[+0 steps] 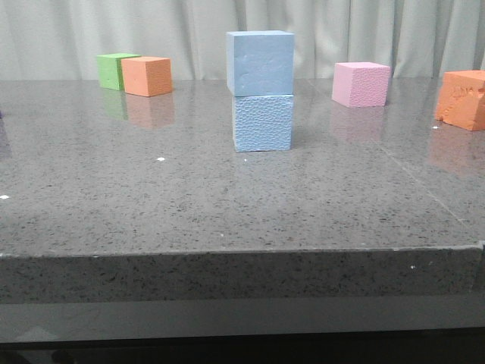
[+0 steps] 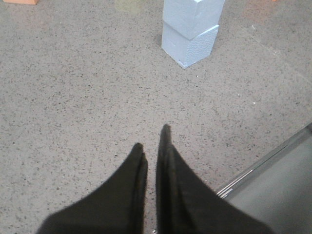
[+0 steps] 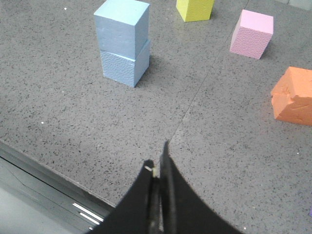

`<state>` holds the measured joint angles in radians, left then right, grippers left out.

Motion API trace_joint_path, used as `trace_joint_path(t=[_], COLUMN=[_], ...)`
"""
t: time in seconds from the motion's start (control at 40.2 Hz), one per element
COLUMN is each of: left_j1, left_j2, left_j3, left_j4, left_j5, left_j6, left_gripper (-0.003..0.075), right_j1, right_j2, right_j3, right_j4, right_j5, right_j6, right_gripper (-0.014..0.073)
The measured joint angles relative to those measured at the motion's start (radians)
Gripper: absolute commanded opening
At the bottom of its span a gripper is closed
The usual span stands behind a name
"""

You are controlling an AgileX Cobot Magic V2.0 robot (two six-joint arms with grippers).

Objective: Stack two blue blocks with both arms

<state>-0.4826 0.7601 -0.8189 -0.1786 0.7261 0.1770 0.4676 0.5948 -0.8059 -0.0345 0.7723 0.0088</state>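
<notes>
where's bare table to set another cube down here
The widest bare patch lies between the blue stack and the table's near edge. Smaller gaps separate the stack from the orange cube and the pink cube. The back row is crowded.

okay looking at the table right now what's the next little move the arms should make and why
Probably none beyond keeping both arms back. The smooth blue block already sits on the pebbly blue block, slightly offset but resting flat. The left hand and right hand are shut, empty and well clear of the stack.
</notes>
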Motion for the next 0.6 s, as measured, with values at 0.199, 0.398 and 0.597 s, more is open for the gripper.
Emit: trace_joint_path(t=[0.199,0.398,0.597], left_j1=[0.0,0.0,0.0], left_j2=[0.0,0.0,-0.002], left_j3=[0.0,0.0,0.002], left_j4=[0.0,0.0,0.0], left_j5=[-0.004,0.0,0.0], left_j6=[0.035,0.039,0.039], left_gripper=[-0.002,-0.002,-0.002], right_j1=[0.0,0.0,0.0], right_j2=[0.0,0.0,0.0], right_j3=[0.0,0.0,0.0], right_j4=[0.0,0.0,0.0], right_j5=[0.0,0.0,0.0], right_j6=[0.0,0.0,0.0], right_gripper=[-0.0068,-0.0068,-0.0068])
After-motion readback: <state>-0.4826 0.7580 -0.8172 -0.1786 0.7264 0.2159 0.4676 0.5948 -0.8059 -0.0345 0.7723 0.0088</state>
